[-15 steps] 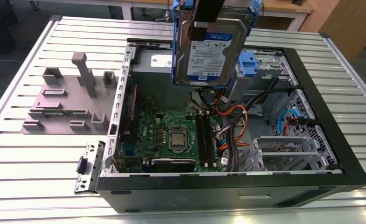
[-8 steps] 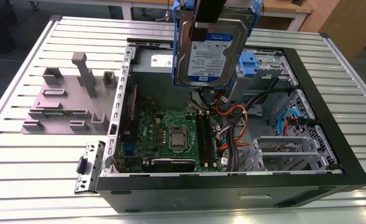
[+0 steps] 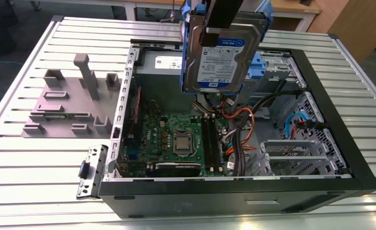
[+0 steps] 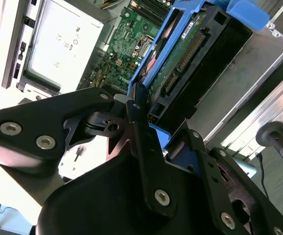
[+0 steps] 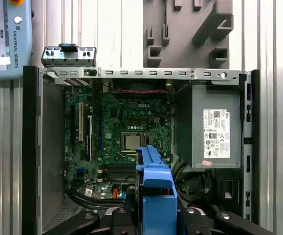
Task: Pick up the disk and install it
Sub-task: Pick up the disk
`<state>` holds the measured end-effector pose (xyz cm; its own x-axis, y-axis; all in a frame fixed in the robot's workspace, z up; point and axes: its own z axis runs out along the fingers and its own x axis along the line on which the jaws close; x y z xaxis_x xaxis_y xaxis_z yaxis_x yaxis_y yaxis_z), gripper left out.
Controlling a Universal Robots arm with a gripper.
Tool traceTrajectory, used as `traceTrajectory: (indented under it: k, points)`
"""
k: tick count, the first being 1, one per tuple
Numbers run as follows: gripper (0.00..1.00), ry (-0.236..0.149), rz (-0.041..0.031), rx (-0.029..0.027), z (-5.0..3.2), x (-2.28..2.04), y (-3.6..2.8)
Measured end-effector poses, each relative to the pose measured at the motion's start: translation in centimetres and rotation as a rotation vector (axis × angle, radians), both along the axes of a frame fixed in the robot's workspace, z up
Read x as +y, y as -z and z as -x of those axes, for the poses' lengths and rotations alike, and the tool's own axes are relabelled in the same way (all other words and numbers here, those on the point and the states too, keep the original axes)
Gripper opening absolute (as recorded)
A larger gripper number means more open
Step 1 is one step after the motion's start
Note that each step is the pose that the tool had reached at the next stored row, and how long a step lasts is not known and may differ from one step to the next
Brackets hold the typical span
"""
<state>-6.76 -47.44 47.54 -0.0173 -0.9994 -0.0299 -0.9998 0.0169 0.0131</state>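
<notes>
The gripper (image 4: 136, 105) is clamping the hard drive (image 3: 221, 52) in its blue bracket (image 5: 155, 188), carrying it on edge above the open computer case (image 3: 341, 143), so lowering toward the drive bay is seemingly calling for careful alignment.

Open computer case (image 3: 341, 143), grey fixture (image 3: 66, 103)

Open air is surrounding the hand (image 3: 216, 36); below it, cables (image 3: 239, 120) and the motherboard (image 3: 175, 139) are crowding the case (image 3: 341, 120) floor.
</notes>
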Motion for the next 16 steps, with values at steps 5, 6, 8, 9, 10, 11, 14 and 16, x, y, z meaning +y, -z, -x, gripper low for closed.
traceTrajectory:
  k: [5, 6, 8, 9, 10, 11, 14, 16]
  points:
    - [0.36, 0.000, 0.0152, 0.0000, -1.94, -0.99, 0.40]
    - [0.36, 0.000, 0.0153, 0.0000, -1.96, -0.99, 0.41]
    - [0.36, 0.000, 0.0156, 0.0000, -2.00, -1.00, 0.42]
    - [0.36, 0.000, 0.0182, 0.0000, -2.32, -1.09, 0.50]
    - [0.36, 0.000, 0.0213, 0.0000, -2.61, -1.18, 0.57]
    - [0.36, 0.000, 0.0214, 0.0000, -2.62, -1.18, 0.58]
    - [0.36, 0.000, 0.0215, 0.0000, -2.68, -1.20, 0.60]
    - [0.36, 0.000, 0.0215, 0.0000, -2.74, -1.20, 0.61]
